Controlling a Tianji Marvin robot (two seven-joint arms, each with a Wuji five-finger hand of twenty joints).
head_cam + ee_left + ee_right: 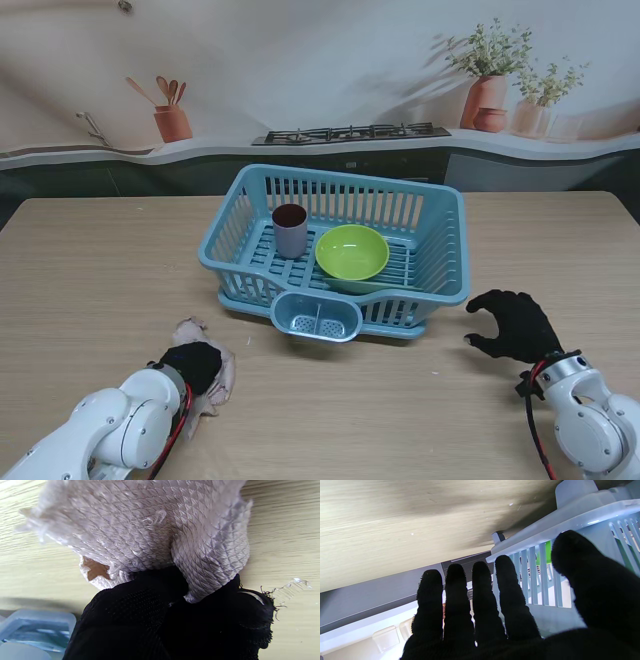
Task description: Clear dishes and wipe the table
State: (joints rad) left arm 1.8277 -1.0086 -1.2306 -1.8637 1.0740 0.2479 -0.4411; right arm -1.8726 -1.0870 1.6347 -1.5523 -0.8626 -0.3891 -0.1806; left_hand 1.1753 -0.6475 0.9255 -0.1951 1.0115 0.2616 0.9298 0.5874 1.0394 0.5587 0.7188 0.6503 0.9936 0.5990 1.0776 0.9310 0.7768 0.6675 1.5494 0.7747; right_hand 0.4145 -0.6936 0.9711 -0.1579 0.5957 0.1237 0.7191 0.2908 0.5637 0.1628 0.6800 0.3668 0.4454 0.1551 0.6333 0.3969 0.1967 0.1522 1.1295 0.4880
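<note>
The white quilted wiping cloth (212,378) lies bunched on the wooden table (90,270), nearer to me than the blue dish rack (440,255) and off its left front corner, with the left hand (192,364) pressed on top, fingers closed into its folds. The purple cup (290,230) and green bowl (352,252) already stand inside the rack, so wiping looks like the remaining step. The crumpled cloth could roll under the palm and skip the crumbs beside it. The right hand (516,325) hovers on its side just right of the rack, fingers apart and empty; a careless sweep might knock the rack's wall.
</note>
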